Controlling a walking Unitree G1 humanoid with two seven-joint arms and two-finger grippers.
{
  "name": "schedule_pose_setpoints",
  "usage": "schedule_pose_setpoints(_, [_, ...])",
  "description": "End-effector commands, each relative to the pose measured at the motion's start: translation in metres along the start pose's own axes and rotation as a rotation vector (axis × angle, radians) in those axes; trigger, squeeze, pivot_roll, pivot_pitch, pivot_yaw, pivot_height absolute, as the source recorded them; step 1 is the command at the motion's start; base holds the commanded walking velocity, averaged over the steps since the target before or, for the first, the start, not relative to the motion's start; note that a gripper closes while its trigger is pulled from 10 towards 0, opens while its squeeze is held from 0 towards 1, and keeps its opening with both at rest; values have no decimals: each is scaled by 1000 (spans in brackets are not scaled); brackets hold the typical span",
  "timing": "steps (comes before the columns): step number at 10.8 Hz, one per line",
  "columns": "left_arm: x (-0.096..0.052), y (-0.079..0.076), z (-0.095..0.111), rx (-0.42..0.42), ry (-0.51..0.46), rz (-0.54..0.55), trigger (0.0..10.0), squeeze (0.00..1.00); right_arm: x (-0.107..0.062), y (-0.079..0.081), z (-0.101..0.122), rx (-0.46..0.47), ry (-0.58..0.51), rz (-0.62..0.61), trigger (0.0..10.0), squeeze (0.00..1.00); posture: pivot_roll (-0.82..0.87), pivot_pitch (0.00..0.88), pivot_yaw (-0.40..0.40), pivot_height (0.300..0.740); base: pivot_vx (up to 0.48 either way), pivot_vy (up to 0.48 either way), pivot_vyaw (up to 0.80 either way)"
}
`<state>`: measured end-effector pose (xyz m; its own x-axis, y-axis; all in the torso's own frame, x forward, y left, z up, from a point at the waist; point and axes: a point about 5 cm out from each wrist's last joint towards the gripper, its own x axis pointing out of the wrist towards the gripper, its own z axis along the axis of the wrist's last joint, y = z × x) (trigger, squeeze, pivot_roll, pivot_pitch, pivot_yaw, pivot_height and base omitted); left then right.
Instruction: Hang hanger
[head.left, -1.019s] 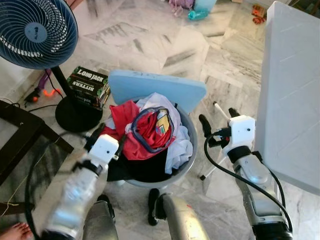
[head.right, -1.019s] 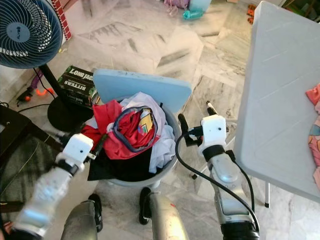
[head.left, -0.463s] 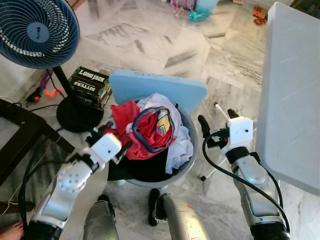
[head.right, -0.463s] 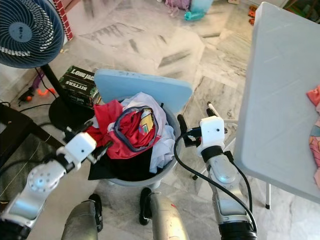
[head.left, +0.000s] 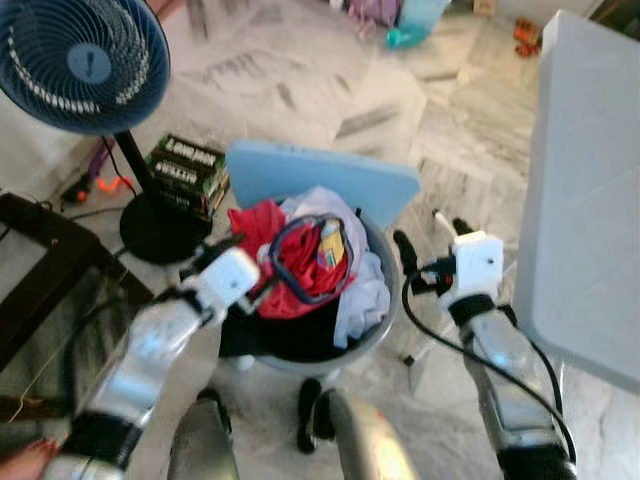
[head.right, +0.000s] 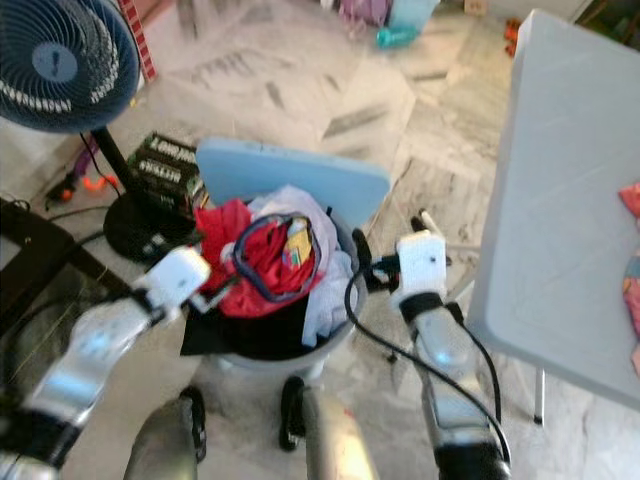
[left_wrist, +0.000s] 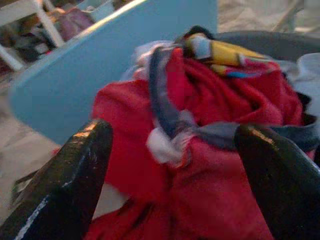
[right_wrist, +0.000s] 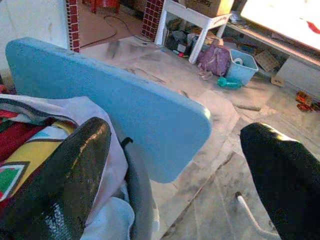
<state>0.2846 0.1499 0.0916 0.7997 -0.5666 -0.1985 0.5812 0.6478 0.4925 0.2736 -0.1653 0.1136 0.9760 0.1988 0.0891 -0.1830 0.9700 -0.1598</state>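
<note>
A: What's the layout, biggest things first?

B: A grey folding table (head.left: 590, 200) on the robot's right, a standing fan (head.left: 85, 65) on its left, and between them a round grey laundry basket (head.left: 375, 325) with a light-blue board (head.left: 320, 180) leaning behind it. The basket is heaped with clothes, mostly a red garment (head.left: 290, 265).

A: And the hanger?

B: A dark blue loop (head.left: 300, 255) on top of the red cloth looks like its trim, not a hanger, though I can't be sure.

A: The grippers?

B: The left gripper (left_wrist: 172, 150) is spread wide over the pile, holding nothing. The right gripper (right_wrist: 175, 165) hangs just beside the basket, also wide open and empty.

A: So which step?

B: Reaching in to pick, I'd judge. Next, the left fingers need to close on the red cloth.
</note>
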Motion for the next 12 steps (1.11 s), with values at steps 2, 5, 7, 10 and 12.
schedule_pose_setpoints(2, [4,-11,-5,-22,12,-58,9882,0,-5,-4,-5,-12,21,-14,10000,0,-29,262,-136,740,0,0,0])
schedule_pose_setpoints(5, [15,-23,-10,-67,26,-154,7961,0,-21,-15,-15,-39,77,-9,10000,0,-41,266,-134,740,0,0,0])
schedule_pose_setpoints(7, [15,-26,-11,-66,16,-182,0,0,-25,-18,-16,-47,89,-14,10000,0,-51,272,-136,740,0,0,0])
schedule_pose_setpoints(10, [15,-25,-15,-54,38,-189,0,0,-26,-11,-17,8,105,28,10000,0,-51,275,-136,740,0,0,0])
schedule_pose_setpoints(12, [12,-23,-18,-47,47,-181,0,0,-45,9,-19,157,179,331,10000,0,-51,277,-135,740,0,0,0])
